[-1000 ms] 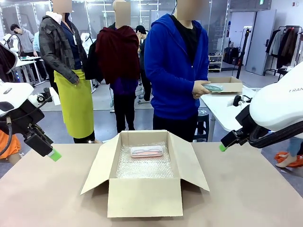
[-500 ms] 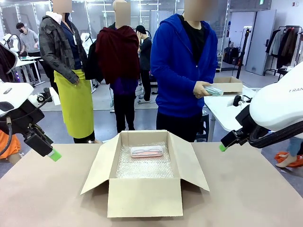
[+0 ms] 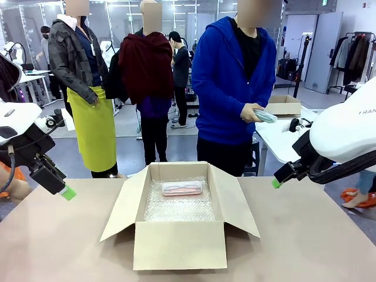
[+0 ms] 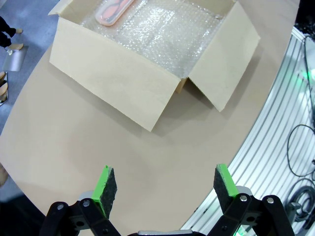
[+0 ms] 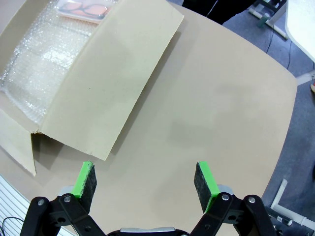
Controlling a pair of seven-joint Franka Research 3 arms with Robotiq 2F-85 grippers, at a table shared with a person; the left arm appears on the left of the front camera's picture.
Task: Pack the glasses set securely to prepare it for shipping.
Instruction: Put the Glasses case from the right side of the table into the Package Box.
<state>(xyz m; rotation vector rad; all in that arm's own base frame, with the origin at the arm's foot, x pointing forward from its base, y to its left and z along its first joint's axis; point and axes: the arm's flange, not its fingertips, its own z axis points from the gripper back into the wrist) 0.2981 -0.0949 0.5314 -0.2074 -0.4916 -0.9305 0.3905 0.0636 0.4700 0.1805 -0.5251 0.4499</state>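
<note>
While the pale pink round-cornered glasses case (image 3: 183,188) lies flat on the clear bubble wrap (image 3: 179,208) at the far end of the open brown cardboard box (image 3: 179,244), we see the mint green glasses case (image 3: 265,116) held in the hand (image 3: 252,113) of the person in the blue hoodie standing at the far side. We note the box sits mid-table on the tan tabletop (image 3: 305,235), flaps spread. We find the left gripper (image 4: 164,181) and the right gripper (image 5: 143,177) both spread wide, holding nothing, each hovering over bare table on its own side of the box.
</note>
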